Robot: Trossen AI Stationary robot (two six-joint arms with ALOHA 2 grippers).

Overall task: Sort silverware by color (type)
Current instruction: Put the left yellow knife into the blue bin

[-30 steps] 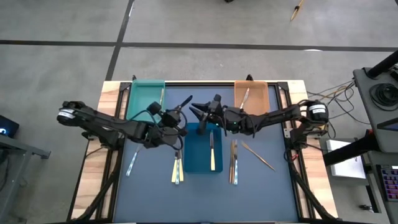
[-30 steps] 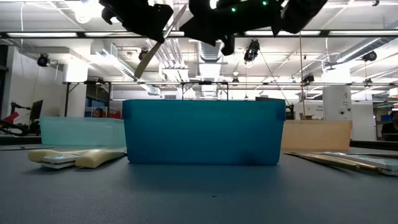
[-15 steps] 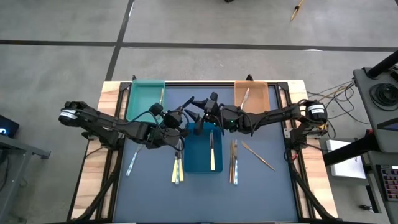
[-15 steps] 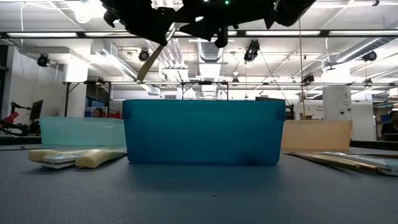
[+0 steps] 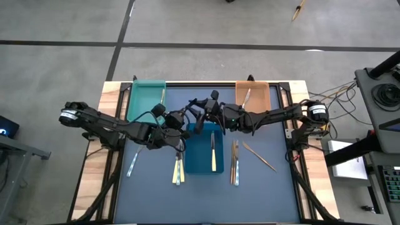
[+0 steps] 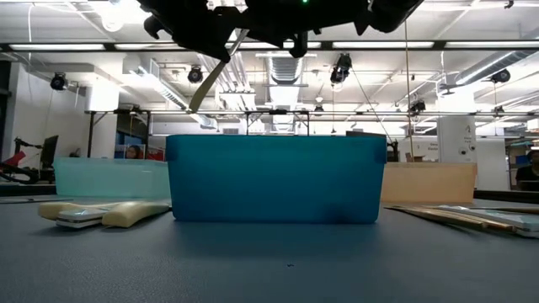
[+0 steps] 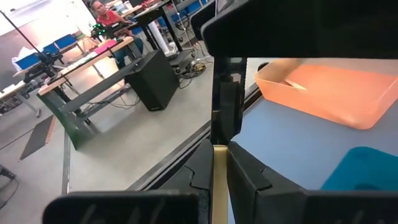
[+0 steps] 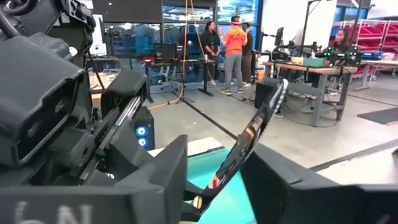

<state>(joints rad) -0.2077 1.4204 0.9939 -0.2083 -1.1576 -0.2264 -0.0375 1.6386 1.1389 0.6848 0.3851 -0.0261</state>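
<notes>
1. Cream-yellow handle of a utensil [image 6: 210,80] is pinched in the left gripper [image 5: 180,117], above the blue tray [image 5: 204,162] at its far end.
2. Right gripper [image 5: 199,112] meets it there, fingers around the utensil's metal end; whether they grip it cannot be told.
3. Sorted so far: one piece in the blue tray [image 5: 213,152], one in the teal tray [image 5: 142,97], one in the orange tray [image 5: 257,95].
4. Left on the mat: a pale piece [image 5: 133,164], three left of the blue tray, several [image 5: 235,161] to its right. Roughly a third looks done.
</notes>
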